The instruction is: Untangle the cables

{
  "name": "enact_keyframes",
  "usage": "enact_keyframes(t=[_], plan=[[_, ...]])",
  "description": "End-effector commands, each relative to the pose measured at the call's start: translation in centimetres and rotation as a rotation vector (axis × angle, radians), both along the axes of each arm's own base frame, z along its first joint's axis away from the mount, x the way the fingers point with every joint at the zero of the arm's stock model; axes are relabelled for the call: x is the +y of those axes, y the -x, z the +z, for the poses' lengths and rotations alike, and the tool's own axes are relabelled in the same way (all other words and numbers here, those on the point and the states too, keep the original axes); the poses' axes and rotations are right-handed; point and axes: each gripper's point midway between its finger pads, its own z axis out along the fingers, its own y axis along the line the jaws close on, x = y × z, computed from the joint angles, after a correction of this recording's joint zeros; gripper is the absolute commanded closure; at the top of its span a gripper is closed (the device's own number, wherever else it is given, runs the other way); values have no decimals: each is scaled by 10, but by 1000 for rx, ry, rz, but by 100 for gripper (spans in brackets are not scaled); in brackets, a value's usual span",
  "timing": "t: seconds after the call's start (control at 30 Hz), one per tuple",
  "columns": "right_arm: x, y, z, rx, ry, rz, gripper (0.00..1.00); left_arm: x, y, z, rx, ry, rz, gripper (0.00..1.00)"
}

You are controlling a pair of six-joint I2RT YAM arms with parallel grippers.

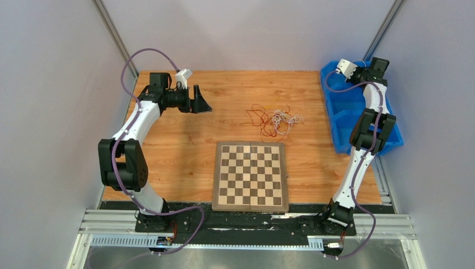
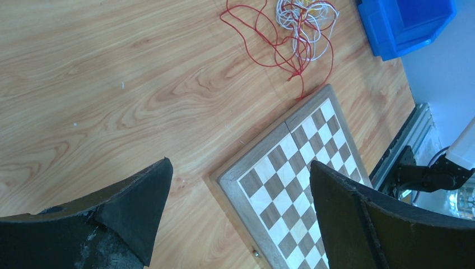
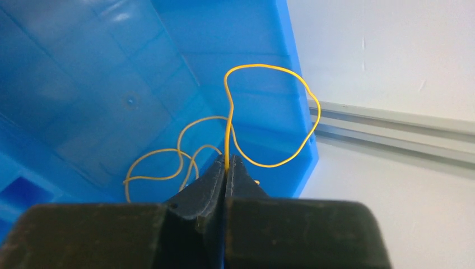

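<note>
Left gripper (image 2: pixel 240 165): my fingers spread wide, holding nothing, hovering above wooden table (image 1: pixel 168 145). Right gripper (image 3: pixel 226 163): my fingers pressed together, pinching yellow wire (image 3: pixel 273 68) over blue bin (image 3: pixel 84 84). Wire loops up past bin wall, other end trails into bin. Red and white cables (image 1: pixel 274 119) tangled on table, 12 o'clock from chessboard (image 1: pixel 250 175), 3 o'clock from my left gripper, 9 o'clock from bin.
</note>
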Motion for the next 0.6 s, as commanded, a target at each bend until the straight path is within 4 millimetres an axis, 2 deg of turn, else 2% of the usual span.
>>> enact_keyframes(t=[0.0,0.2,0.33,0.4,0.57], plan=[[-14,3,-31,89,152,0,100,1,-4,21,-74,13,2,0],[-39,11,-42,150,254,-111,100,0,-5,23,-78,16,5,0],[-46,16,-43,160,249,-157,100,0,-6,23,-78,19,5,0],[-42,15,-37,145,227,-154,93,0,-7,24,-79,22,7,0],[-25,11,-8,79,155,-115,61,-1,-8,26,-82,25,7,0]])
